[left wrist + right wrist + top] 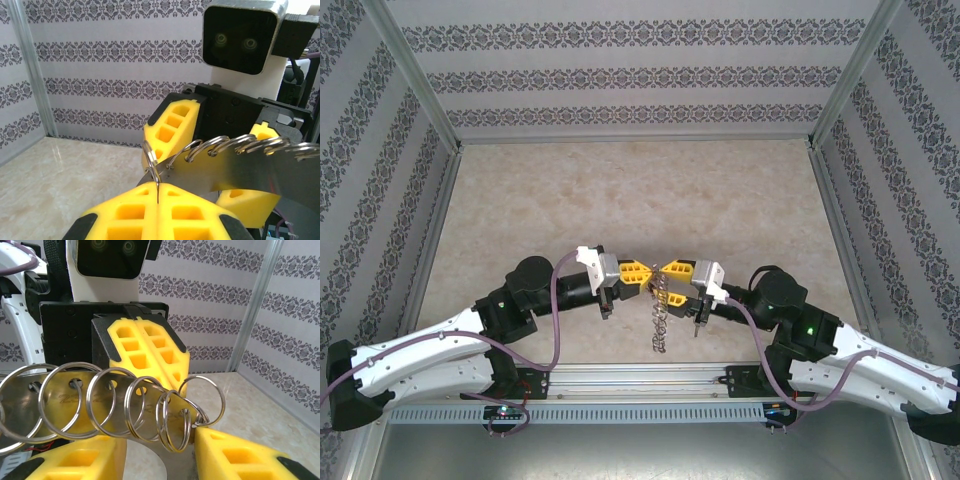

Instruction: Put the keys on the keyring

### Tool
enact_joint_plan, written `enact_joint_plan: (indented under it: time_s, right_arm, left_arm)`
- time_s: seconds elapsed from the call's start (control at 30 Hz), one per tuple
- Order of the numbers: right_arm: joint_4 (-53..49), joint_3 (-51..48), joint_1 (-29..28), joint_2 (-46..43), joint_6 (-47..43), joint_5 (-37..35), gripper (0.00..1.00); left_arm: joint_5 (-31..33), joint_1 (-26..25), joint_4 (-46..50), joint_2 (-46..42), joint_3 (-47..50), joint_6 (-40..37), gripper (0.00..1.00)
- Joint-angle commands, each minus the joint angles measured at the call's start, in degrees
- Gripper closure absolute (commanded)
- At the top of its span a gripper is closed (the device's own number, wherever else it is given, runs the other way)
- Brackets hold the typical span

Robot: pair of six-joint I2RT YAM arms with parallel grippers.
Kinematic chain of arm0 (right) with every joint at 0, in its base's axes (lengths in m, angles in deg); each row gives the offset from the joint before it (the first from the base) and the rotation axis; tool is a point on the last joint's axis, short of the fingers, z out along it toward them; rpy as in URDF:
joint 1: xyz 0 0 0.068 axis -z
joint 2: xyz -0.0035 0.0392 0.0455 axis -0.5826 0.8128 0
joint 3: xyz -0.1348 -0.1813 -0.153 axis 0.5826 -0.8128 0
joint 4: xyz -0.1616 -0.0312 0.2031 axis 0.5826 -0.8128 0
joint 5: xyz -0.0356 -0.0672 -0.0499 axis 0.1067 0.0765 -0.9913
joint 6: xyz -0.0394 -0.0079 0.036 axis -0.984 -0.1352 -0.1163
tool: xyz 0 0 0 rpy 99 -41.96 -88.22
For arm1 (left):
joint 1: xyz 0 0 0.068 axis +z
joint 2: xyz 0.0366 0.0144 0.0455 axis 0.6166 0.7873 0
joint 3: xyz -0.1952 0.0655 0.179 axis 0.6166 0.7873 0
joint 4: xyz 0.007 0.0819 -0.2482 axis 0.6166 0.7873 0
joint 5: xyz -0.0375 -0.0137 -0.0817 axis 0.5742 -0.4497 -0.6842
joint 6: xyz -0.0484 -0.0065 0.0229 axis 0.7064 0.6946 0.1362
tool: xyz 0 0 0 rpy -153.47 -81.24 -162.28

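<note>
Between left gripper (638,272) and right gripper (672,270): keyring (100,410); wrist views reveal loops.

Grey damask-striped wallpaper panels (630,75) enclosed three sides of a pale beige marbled table (620,190), with aluminium posts (415,75) at the corners, under even, bright light.

table (520,190) | beige marbled top | arm bases at near edge
</note>
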Motion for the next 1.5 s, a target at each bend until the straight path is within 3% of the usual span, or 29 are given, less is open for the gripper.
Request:
enact_joint_plan:
  time_s: [0.0,0.27,0.43,0.73,1.1,1.3,1.47]
  right_arm:
    - [2.3,-0.4,-0.4,-0.9,-1.4,-4.2,0.58]
    - [-0.9,-0.1,-0.5,0.8,-3.2,-8.9,0.55]
    - [-2.0,0.3,-0.5,1.3,-3.9,-10.8,0.48]
    - [-4.5,0.9,-0.5,1.6,-3.4,-16.9,0.47]
    - [-3.1,-0.9,-0.3,-5.1,-3.1,-7.1,0.57]
    - [-5.5,-0.6,0.1,-4.5,-2.9,-9.3,0.6]
    - [-3.3,-0.3,0.1,-4.4,-2.6,-5.4,0.61]
  left_arm:
    - [-0.6,0.4,-0.8,-0.8,-0.2,-0.3,1.0]
    - [-0.3,0.9,2.1,-2.9,-1.0,-1.9,1.0]
    - [-0.2,1.1,2.8,-3.4,-1.3,-2.4,1.0]
    - [0.0,1.2,4.5,-4.1,-1.9,-3.2,1.0]
    - [-4.3,2.4,6.3,-5.0,-2.8,-3.5,1.0]
    - [-5.8,3.2,5.7,-5.5,-3.1,-2.8,1.0]
    - [-9.7,3.9,5.5,-5.4,-3.3,-2.1,1.0]
